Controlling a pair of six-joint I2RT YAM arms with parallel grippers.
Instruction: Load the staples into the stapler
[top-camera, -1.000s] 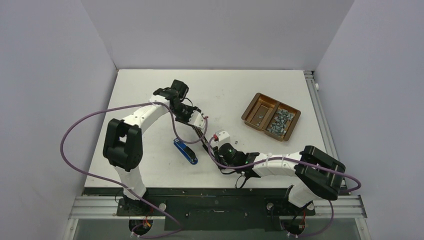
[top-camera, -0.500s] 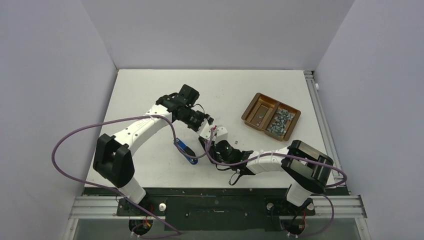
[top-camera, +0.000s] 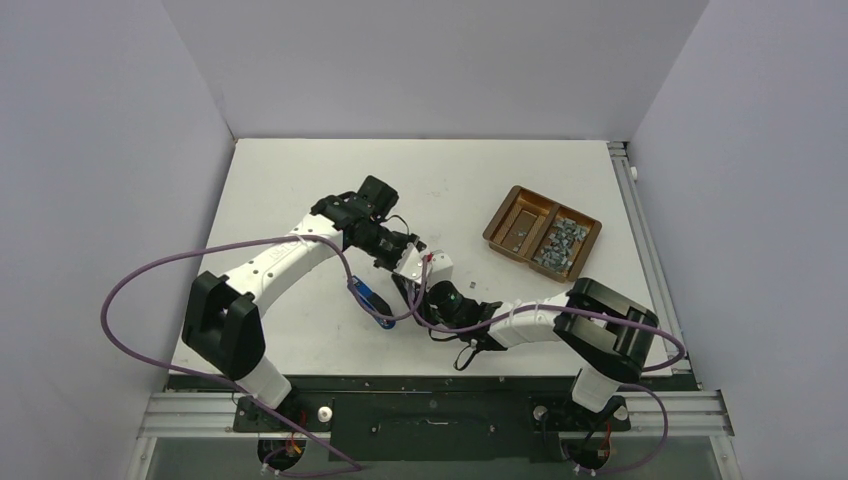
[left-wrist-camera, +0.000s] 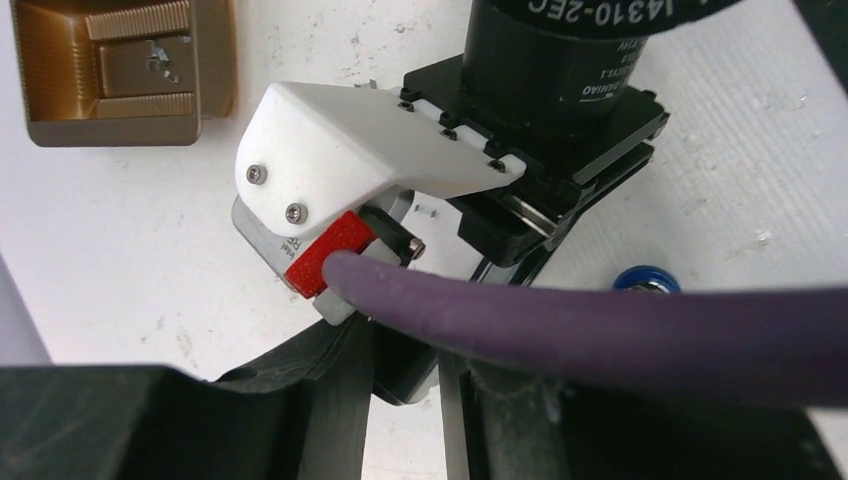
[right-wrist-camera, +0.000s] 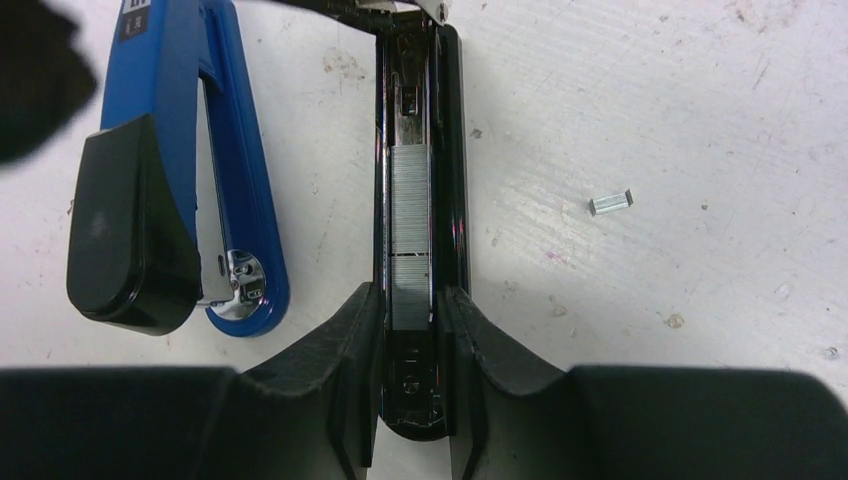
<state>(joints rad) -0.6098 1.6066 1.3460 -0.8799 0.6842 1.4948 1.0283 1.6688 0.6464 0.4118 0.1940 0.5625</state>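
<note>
Blue stapler body (right-wrist-camera: 235, 150) on the left. Next, the black magazine (right-wrist-camera: 452, 120), with the right gripper (right-wrist-camera: 411, 310) pinching it. The staples (right-wrist-camera: 411, 200) sit inside, running lengthwise along the channel. A loose staple bit (right-wrist-camera: 611, 203) lies crosswise further right. Left gripper (left-wrist-camera: 405, 380): it's part open.

My left arm (top-camera: 275, 262) and right arm (top-camera: 530, 321) in white shells with black joints, a purple cable (left-wrist-camera: 600, 335) off each, white bracket (left-wrist-camera: 340, 140) with silver screws (left-wrist-camera: 258, 174), red block (left-wrist-camera: 325, 255), black fingers (right-wrist-camera: 340, 360), white lettering on a black motor (left-wrist-camera: 560, 60)
</note>
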